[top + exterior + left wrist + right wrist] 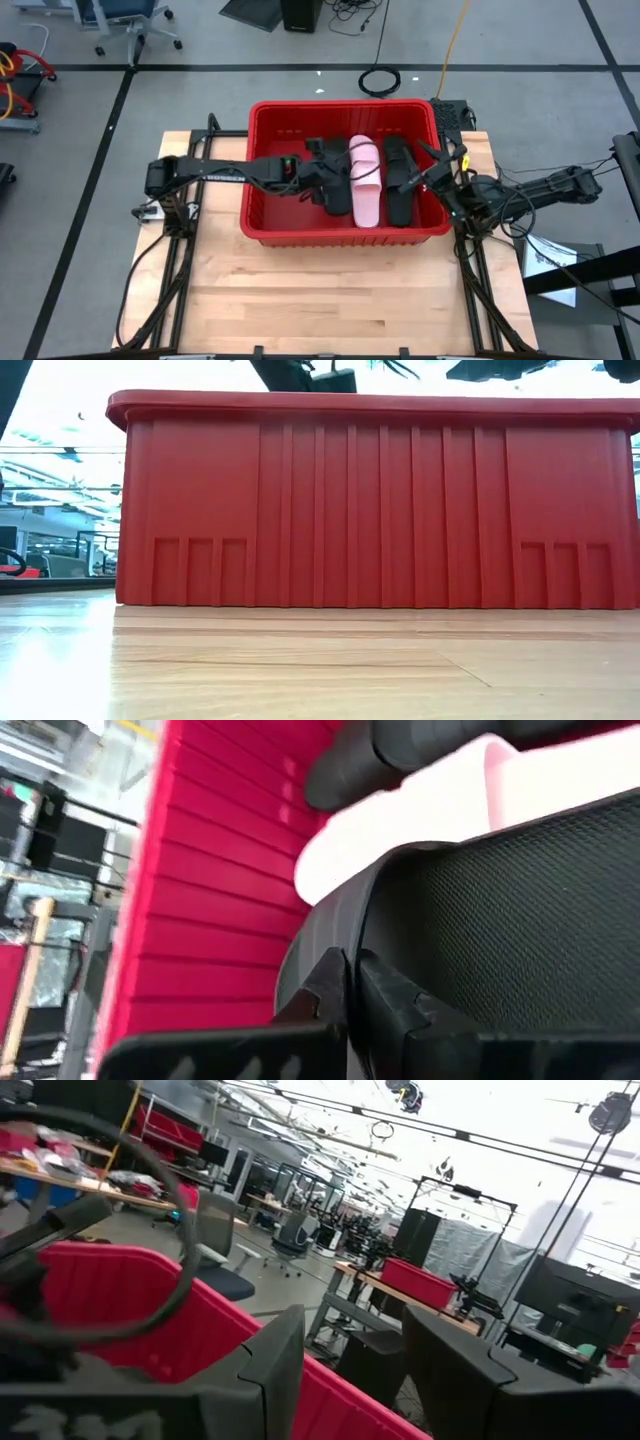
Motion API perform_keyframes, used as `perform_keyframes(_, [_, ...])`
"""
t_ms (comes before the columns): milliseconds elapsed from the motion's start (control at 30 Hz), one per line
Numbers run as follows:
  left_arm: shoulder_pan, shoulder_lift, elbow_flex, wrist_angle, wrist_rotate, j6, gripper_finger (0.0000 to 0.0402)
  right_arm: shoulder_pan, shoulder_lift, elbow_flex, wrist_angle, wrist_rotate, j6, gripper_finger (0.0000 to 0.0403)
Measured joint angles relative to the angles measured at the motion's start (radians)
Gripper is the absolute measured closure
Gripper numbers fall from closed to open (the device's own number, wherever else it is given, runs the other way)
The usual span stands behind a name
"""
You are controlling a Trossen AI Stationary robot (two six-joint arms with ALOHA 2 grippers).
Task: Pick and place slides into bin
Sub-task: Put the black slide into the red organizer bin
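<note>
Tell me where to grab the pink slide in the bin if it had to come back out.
Probably by its wide strap, from straight above. The pink slide lies flat and lengthwise in the red bin, packed between black slides on both sides, so its edges look hard to reach. The left gripper sits beside it already.

We see even, bright overhead light in the top-down picture, with soft shadows inside the red bin [262, 170]. At worktop level the background behind blows out white. Both wrist pictures are mostly sharp; ceiling glare washes the right one's upper part.
</note>
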Motion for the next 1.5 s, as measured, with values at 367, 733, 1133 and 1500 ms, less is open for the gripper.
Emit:
perform_keyframes(367, [-0.029, 0.05, 0.0, -0.043, 0.002, -0.083, 0.0389, -0.012, 0.001, 0.0, -0.075, 0.0, 0.052, 0.0243])
perform_keyframes(733, [-0.05, 0.107, 0.0, -0.049, 0.034, -0.087, 0.0383, -0.012, 0.001, 0.0, -0.114, -0.002, 0.088, 0.0243])
perform_keyframes(1133, [-0.033, 0.16, 0.0, 0.007, 0.037, -0.059, 0.0382, -0.012, 0.001, 0.0, -0.134, -0.003, 0.126, 0.0243])
perform_keyframes(1500, [-0.032, 0.171, 0.0, 0.044, 0.064, -0.01, 0.0394, -0.012, 0.001, 0.0, -0.147, -0.003, 0.133, 0.0243])
